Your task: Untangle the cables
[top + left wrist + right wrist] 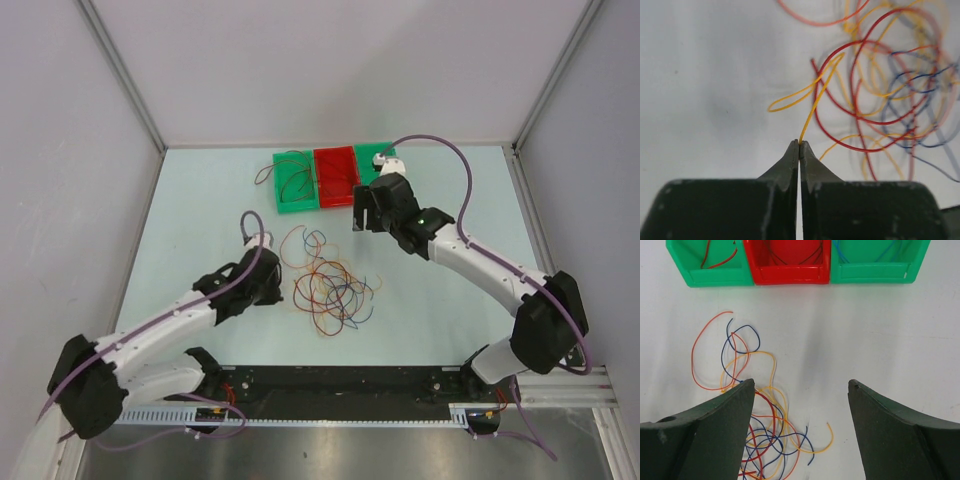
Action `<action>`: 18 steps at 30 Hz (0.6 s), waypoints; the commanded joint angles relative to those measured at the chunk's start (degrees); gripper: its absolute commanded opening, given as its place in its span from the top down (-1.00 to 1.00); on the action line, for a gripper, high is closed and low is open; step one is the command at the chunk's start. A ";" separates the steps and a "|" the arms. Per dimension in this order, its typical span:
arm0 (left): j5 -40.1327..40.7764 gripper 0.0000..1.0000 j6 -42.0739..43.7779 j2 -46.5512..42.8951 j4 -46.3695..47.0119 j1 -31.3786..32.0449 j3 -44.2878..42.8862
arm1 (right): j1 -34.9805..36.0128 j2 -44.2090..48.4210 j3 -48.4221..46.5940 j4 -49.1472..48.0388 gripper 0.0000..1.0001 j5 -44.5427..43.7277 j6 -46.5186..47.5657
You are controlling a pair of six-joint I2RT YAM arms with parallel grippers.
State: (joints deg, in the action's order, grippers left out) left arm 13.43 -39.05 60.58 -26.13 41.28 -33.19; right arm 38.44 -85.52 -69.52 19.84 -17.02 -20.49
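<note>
The cables [330, 282] lie as a loose tangle of thin red, orange, yellow and blue loops on the white table between the two arms. My left gripper [800, 143] is shut at its very tips on the end of a yellow cable [816, 102], which runs up into the red and blue loops [880, 85]. From above, the left gripper [286, 291] sits at the tangle's left edge. My right gripper [800, 385] is open and holds nothing. It hangs above the table just right of the tangle [762, 425], on the bins' side [362, 216].
Three small bins stand in a row at the back: a green bin [296, 182] with a brown and a red wire, a red bin [336, 176], and a green bin [388, 158] partly under the right arm. The wrist view shows all three [790, 275].
</note>
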 commanded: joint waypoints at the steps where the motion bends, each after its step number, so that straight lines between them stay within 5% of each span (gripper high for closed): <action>1: 4.84 0.99 3.44 -8.61 -14.96 0.47 -16.94 | -0.03 4.30 -0.09 -0.76 -0.60 1.02 1.15; 13: 14.34 0.99 18.39 -5.38 -25.65 0.47 -60.91 | 0.06 12.38 -0.18 -9.72 -0.62 20.95 3.09; 18: 14.61 0.99 20.06 -8.36 -20.02 0.47 -61.65 | 3.12 13.71 -0.18 -16.65 -0.64 33.62 5.02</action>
State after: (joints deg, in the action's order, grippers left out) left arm 26.11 -23.18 53.98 -47.68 41.50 -93.78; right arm 38.79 -73.60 -69.23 11.88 4.25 -17.85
